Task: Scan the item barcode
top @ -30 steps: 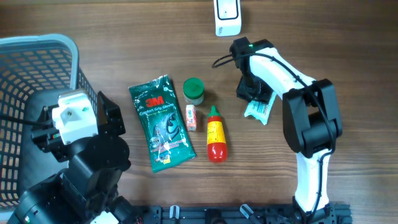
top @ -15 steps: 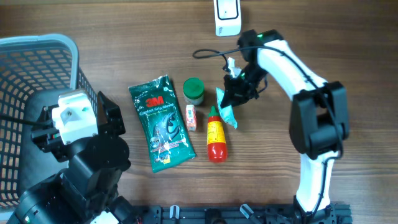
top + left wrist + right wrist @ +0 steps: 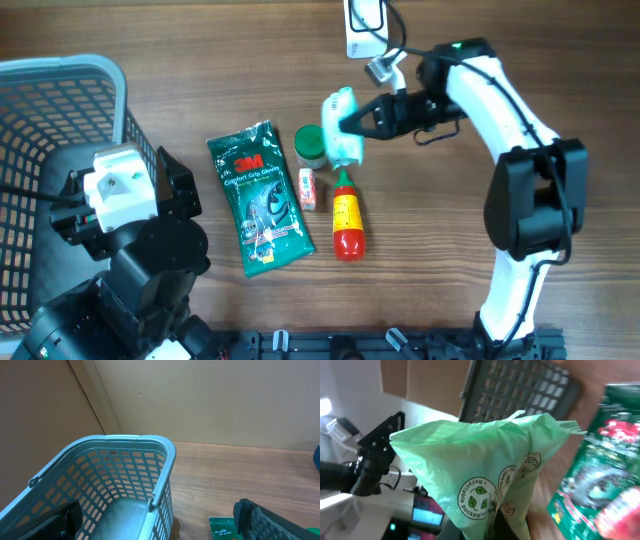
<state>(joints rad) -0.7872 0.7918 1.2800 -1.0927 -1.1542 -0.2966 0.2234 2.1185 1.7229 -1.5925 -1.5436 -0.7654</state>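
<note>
Lifted off the table and swung left, the pale green pouch [image 3: 338, 105] hangs in the right gripper [image 3: 358, 120], which is clamped tight on it. Turn its barcode face toward the white scanner [image 3: 365, 28] at the far edge, without loosening the grip. The left gripper [image 3: 157, 507] gapes wide, holding nothing.

tabletop [image 3: 200, 60]: brown wood, grain running sideways, evenly lit with a faint sheen | wall [image 3: 225, 400]: plain beige, rising from the tabletop's far edge | panel [image 3: 35, 415]: darker brown, left of the wall, slanted seam between them

The pouch [image 3: 485, 475] is pale green with leaf logos, the packet [image 3: 258, 197] dark green, the basket [image 3: 122, 437] seemingly blue-grey.
</note>
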